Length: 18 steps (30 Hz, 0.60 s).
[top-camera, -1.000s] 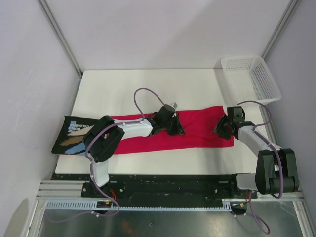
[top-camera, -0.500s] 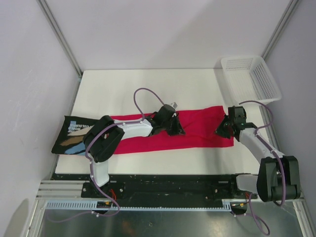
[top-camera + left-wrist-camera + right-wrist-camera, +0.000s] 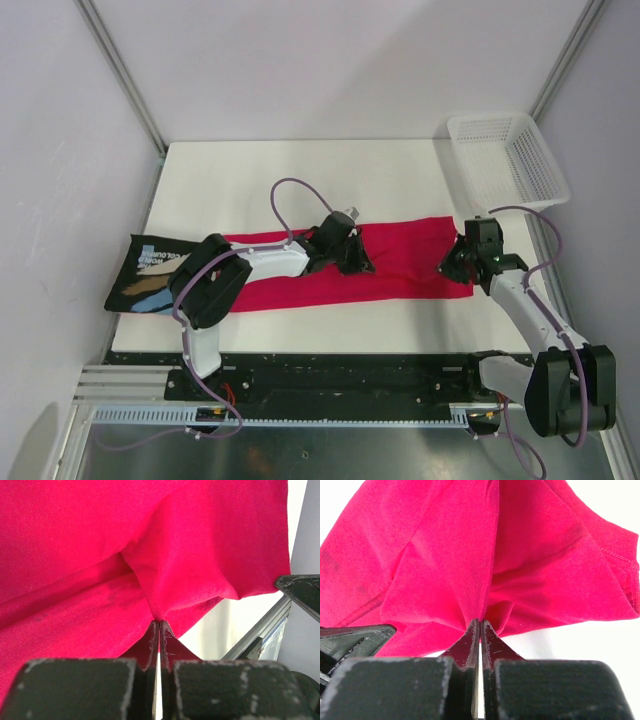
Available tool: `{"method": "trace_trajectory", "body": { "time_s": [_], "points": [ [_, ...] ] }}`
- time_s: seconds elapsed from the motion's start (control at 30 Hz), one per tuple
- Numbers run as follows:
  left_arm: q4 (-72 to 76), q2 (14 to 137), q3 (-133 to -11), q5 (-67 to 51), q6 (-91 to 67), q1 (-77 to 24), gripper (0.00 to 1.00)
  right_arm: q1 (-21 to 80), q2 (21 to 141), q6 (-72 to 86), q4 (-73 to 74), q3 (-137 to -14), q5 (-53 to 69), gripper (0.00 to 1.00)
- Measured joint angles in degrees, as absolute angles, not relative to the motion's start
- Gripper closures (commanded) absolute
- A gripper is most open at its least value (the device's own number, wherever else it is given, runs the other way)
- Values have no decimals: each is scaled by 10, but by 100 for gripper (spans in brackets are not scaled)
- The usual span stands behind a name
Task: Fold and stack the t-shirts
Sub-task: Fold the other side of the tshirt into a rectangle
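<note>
Left gripper: clamped shut on a pinch of the pink shirt, at mid-strip.
Right gripper: pinched shut on the same shirt's right end.
Fold: both pinches are best lifted together, with the cloth kept taut.
Black shirt: laid at the table's left edge.
Bare table is offered beyond, with a basket at the far right corner.

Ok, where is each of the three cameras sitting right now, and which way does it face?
Top external: above and behind the bases, looking down at the white table; the left gripper and right gripper show, pinching the plain crimson-pink cloth t-shirt.
Left wrist: on that wrist, looking along the shut left gripper into pinched fabric.
Right wrist: on that wrist, looking along the shut right gripper at the shirt's bunched end.
Shared: all three views show that shirt.
</note>
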State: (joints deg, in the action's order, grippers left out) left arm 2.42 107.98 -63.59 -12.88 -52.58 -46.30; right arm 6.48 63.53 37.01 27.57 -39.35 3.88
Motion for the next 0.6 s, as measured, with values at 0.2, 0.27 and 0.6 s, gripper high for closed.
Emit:
{"method": "trace_trajectory", "body": {
  "time_s": [0.2,0.27,0.6],
  "points": [
    [24,1080,-636,-139,-526,-461,100,50,661,367,292,-407,38,96],
    [24,1080,-636,-143,-526,-459,97,39,678,362,294,-418,38,89],
    [23,1084,-640,-184,-514,-455,58,26,743,335,301,-441,27,62]
  ]
}}
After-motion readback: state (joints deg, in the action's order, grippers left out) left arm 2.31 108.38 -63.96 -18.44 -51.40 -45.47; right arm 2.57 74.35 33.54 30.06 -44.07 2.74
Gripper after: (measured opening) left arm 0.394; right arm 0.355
